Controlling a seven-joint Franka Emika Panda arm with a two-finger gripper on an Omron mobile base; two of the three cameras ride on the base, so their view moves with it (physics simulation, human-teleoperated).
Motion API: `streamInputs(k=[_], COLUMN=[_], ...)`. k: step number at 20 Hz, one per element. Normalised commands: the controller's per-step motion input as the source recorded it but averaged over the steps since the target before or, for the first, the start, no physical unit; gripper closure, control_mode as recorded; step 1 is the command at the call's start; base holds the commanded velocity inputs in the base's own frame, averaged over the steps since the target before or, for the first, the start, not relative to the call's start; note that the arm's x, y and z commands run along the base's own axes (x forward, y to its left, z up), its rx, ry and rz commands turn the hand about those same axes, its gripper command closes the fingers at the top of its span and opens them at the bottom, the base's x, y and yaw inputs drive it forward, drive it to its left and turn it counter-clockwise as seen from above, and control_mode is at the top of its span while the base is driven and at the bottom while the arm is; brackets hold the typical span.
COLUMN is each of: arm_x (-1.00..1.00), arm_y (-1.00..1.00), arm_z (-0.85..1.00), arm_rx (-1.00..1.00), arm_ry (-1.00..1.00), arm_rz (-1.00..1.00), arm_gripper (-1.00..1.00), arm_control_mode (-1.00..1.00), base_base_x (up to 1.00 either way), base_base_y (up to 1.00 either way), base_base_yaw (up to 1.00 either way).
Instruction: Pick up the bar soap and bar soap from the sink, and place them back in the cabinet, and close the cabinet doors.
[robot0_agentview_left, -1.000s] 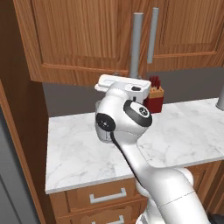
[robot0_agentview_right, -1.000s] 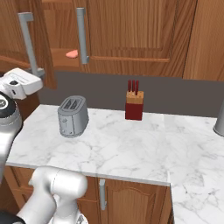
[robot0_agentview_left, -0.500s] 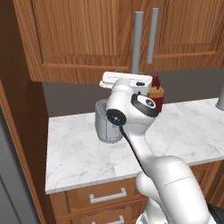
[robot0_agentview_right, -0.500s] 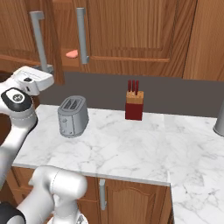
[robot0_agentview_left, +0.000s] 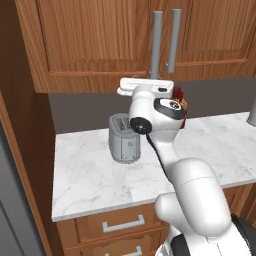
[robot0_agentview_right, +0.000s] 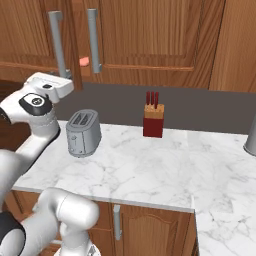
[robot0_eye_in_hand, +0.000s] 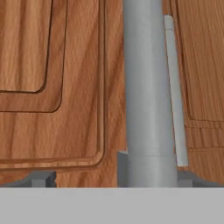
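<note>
The cabinet doors are brown panelled wood with two long grey bar handles side by side. My gripper is open at the foot of the left door's handle, one fingertip on each side and the right one touching it. In the base views the white hand is pressed up against that handle. The left door stands slightly ajar. A sliver of salmon-pink bar soap shows through the gap between the handles, inside the cabinet. The sink is out of view.
A grey toaster stands on the marble counter under the hand. A red knife block is against the back wall. Wooden drawers run below the counter, and a grey metal object sits at the right edge.
My hand has swung right and the left door's handle has moved with it toward the right door's handle. The gap showing the bar soap has narrowed.
</note>
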Motion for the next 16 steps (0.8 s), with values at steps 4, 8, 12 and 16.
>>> streamInputs(k=[4,8,12,16], arm_x=[0.62,0.62,0.60,0.54], arm_y=[-0.12,-0.11,-0.10,-0.11], arm_z=[-0.33,-0.33,-0.33,-0.31], arm_rx=[0.00,0.00,0.00,0.00], arm_ry=[-0.02,-0.02,-0.02,-0.03], arm_rz=[0.00,0.00,0.00,0.00], arm_gripper=[-1.00,-1.00,-1.00,-1.00], arm_control_mode=[-1.00,-1.00,-1.00,-1.00], base_base_x=[0.00,0.00,0.00,0.00], base_base_y=[0.00,0.00,0.00,0.00], base_base_yaw=[0.00,0.00,0.00,0.00])
